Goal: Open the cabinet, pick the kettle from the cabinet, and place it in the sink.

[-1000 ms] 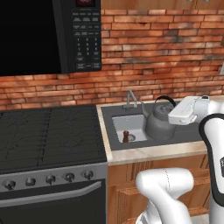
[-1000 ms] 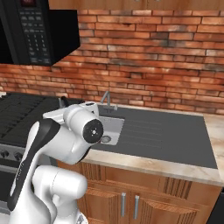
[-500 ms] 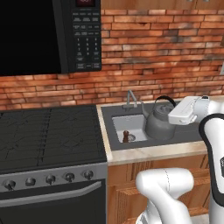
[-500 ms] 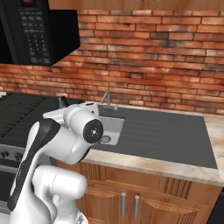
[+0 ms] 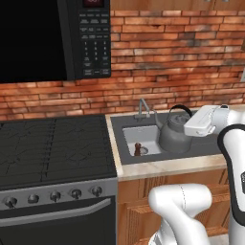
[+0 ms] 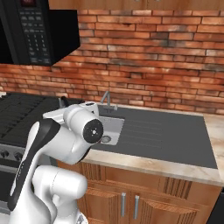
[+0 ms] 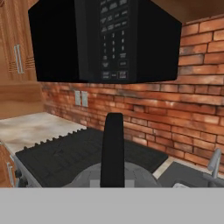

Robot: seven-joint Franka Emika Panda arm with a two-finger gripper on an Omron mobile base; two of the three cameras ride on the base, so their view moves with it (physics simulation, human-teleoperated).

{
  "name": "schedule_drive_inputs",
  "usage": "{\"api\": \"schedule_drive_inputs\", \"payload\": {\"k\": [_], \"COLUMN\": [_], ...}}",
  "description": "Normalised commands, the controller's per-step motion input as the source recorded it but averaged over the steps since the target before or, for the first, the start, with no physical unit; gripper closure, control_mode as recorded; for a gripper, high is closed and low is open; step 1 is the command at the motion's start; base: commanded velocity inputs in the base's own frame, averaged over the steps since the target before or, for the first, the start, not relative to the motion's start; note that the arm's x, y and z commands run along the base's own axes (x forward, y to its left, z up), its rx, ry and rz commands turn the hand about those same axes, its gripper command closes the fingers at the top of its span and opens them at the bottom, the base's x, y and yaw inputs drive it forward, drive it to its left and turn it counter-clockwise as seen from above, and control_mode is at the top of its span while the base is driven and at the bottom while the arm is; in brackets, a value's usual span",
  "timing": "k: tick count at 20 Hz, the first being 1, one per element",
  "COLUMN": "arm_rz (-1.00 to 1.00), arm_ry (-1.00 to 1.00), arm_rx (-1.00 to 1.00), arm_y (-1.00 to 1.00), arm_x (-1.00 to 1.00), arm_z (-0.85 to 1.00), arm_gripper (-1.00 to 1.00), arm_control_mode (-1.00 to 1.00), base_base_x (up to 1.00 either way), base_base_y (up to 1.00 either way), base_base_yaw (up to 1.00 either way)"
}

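The grey metal kettle (image 5: 174, 138) is upright at the right edge of the sink (image 5: 139, 135), partly over the light basin and partly over the dark surround. Whether it rests there or hangs just above, I cannot tell. My gripper (image 5: 189, 119) reaches in from the right and is shut on the kettle's thin black arched handle. In the hand view that handle (image 7: 113, 148) rises up the middle, with the kettle's grey body (image 7: 87, 177) below it. A strip of the wooden wall cabinet (image 5: 191, 4) shows along the top edge. Its doors are mostly out of the picture.
A chrome faucet (image 5: 142, 107) stands behind the basin, and a small dark brown thing (image 5: 139, 149) stands inside it. The black stovetop (image 5: 52, 143) lies to the left under a black microwave (image 5: 57, 38). A dark grey drainboard (image 6: 162, 135) stretches right of the sink.
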Motion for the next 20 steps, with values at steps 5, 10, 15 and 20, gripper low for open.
{"api": "schedule_drive_inputs", "payload": {"k": [5,10,15,20], "arm_rz": [0.0,0.0,0.0,-0.01], "arm_ry": [0.0,0.0,0.0,0.0], "arm_rx": [0.0,0.0,0.0,0.0], "arm_y": [0.0,0.0,0.0,-0.02], "arm_x": [0.0,0.0,0.0,0.0], "arm_z": [0.0,0.0,0.0,0.0], "arm_gripper": [1.0,1.0,1.0,1.0], "arm_control_mode": [-1.0,-1.0,-1.0,-1.0], "base_base_x": [0.0,0.0,0.0,0.0], "base_base_y": [0.0,0.0,0.0,0.0], "base_base_yaw": [0.0,0.0,0.0,0.0]}}
